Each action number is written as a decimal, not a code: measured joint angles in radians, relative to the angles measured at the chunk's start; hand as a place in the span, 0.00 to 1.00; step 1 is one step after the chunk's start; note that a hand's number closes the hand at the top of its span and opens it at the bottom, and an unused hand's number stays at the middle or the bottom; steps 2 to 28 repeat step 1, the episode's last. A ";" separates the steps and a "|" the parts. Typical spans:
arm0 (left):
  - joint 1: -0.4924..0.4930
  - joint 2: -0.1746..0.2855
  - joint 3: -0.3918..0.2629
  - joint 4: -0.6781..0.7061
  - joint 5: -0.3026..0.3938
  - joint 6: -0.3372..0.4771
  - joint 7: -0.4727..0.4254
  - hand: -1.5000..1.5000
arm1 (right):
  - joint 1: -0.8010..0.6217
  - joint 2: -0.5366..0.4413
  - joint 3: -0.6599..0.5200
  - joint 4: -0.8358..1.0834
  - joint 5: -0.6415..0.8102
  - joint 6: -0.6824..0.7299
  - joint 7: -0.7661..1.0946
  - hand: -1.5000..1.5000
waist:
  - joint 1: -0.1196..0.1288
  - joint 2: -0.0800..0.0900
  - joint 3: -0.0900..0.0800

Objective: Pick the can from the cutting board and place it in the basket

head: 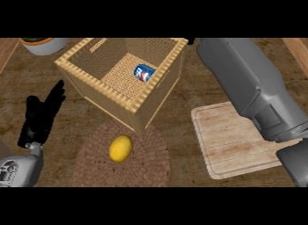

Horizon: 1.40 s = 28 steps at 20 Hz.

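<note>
The blue can (pixel 144 72) with a red and white label lies on the floor of the woven basket (pixel 91 83), toward its right wall. The pale wooden cutting board (pixel 231 145) lies at the right with nothing showing on it; my right forearm crosses its far corner. That arm runs up past the basket's right rim, and only a dark sliver of my right hand (pixel 191 41) shows at the view's top edge. My left hand (pixel 41 115) rests open at the left, fingers straight, apart from the basket.
A yellow lemon (pixel 120 148) sits on a round brown woven mat (pixel 149 167) in front of the basket. A pale pot (pixel 46 45) stands at the back left corner. The counter is dark wood.
</note>
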 measured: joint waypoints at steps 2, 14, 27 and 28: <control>0.002 0.005 0.008 0.003 0.003 -0.001 0.000 0.50 | 0.024 -0.015 -0.001 -0.035 -0.005 0.003 0.001 0.00 | -0.007 -0.002 0.000; 0.002 0.005 0.008 0.003 0.003 -0.001 0.000 0.50 | 0.024 -0.015 -0.001 -0.035 -0.005 0.003 0.001 0.00 | -0.007 -0.002 0.000; 0.002 0.005 0.008 0.003 0.003 -0.001 0.000 0.50 | 0.024 -0.015 -0.001 -0.035 -0.005 0.003 0.001 0.00 | -0.007 -0.002 0.000; 0.002 0.005 0.008 0.003 0.003 -0.001 0.000 0.50 | 0.024 -0.015 -0.001 -0.035 -0.005 0.003 0.001 0.00 | -0.007 -0.002 0.000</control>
